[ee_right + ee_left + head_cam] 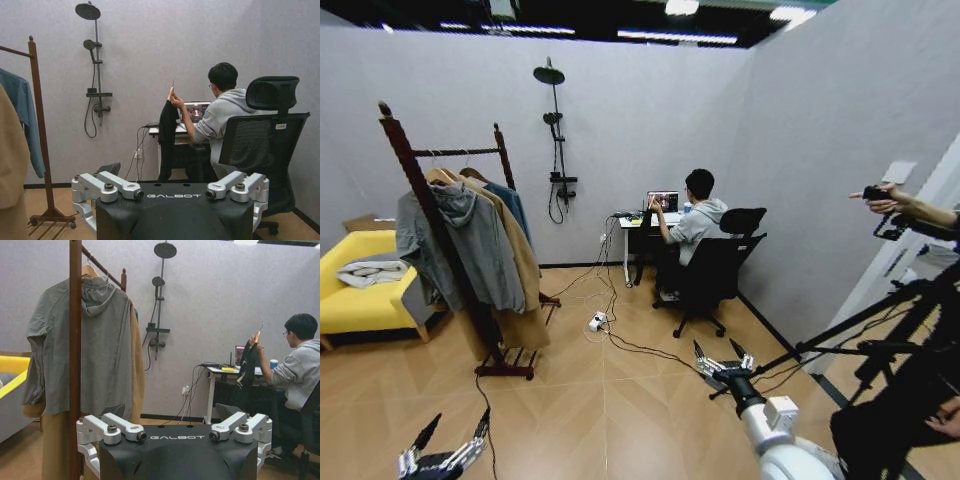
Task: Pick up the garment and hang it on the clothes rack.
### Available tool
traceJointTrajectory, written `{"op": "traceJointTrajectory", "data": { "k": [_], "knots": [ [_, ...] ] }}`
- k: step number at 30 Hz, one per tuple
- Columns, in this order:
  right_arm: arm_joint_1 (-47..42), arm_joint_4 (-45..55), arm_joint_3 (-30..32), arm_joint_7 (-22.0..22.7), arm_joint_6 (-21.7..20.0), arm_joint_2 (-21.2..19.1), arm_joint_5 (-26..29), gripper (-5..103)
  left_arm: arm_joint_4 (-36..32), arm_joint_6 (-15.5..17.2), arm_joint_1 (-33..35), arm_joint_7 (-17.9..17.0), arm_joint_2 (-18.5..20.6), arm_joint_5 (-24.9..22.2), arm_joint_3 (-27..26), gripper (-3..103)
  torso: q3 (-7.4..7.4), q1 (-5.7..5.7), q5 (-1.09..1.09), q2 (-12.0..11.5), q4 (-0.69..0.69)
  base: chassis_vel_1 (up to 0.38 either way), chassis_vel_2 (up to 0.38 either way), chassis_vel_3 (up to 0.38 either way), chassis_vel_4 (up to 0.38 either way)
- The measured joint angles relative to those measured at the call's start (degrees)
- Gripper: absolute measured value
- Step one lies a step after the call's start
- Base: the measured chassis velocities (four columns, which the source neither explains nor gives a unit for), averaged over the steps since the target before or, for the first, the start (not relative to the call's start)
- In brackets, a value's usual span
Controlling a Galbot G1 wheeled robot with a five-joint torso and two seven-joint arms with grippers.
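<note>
- The garment (167, 132) hangs from the raised hand (173, 98) of the seated person at the table (220, 371), well apart from the clothes rack (420, 190); it droops in long loose folds, so I judge it thin, light and limp, with nothing stiff in the cloth itself
- A pale sliver rises above the hand, probably the hanger's hook, though too small to be sure; that hanger would be the sound place to take hold, since pinching the cloth alone would likely let it slide or bunch
- The left pincer (445, 455) hovers well above the floor on the rack's side, its fingers spread and holding nothing; the right pincer (722, 362) hovers between the rack and the office chair (715, 270), likewise spread and empty
- The right wrist view shows the garment plainly against the wall, beside the person's arm; the left wrist view shows it too (247, 367), more side-on
- In the head view the garment shows as a dark strip hanging from the person's hand at the table; what that view gives besides is the whole rack with the grey hoodie (465, 245) and a tan coat (525, 270) crowding its near end, and the open floor between rack and table
</note>
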Motion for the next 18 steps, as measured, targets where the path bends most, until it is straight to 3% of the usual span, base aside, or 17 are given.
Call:
{"op": "traceJointTrajectory", "data": {
  "k": [18],
  "knots": [
    [0.5,-0.2,0.6,2.1,0.2,-0.5,0.2,100,0.0,0.0,0.0,0.0,0.0,0.0,0.0,100,0.00,0.00,0.00,0.0,0.00,0.000,0.000,0.000,0.000]
  ]
}}
